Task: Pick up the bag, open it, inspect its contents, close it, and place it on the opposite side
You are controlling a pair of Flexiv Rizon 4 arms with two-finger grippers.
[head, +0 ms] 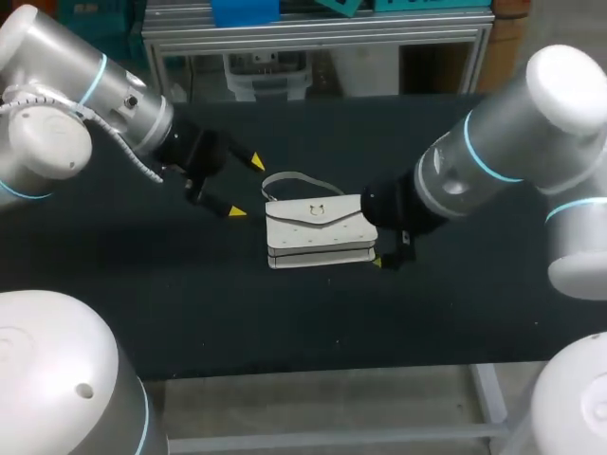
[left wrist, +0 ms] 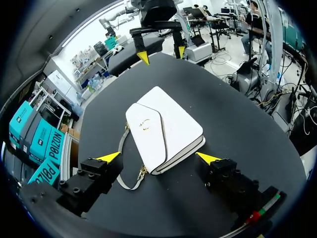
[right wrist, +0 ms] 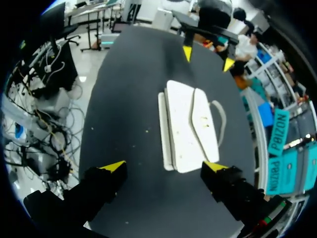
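White bag (head: 316,230) lies flat and closed, contents hidden, between the spread left gripper (head: 247,187) and spread right gripper (right wrist: 163,166).

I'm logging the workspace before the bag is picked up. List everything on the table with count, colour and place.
white rectangular flap handbag with a gold clasp: one, white, lying flat and closed near the table's middle, between the arms.
thin grey shoulder strap: one, grey, attached to the handbag, looped on the table behind it.
black table: one, black, under everything.
left arm's fingers: two, black with yellow tips, open, left of the handbag, apart from it.
right arm's fingers: two, black with yellow tips, open, at the handbag's right end.
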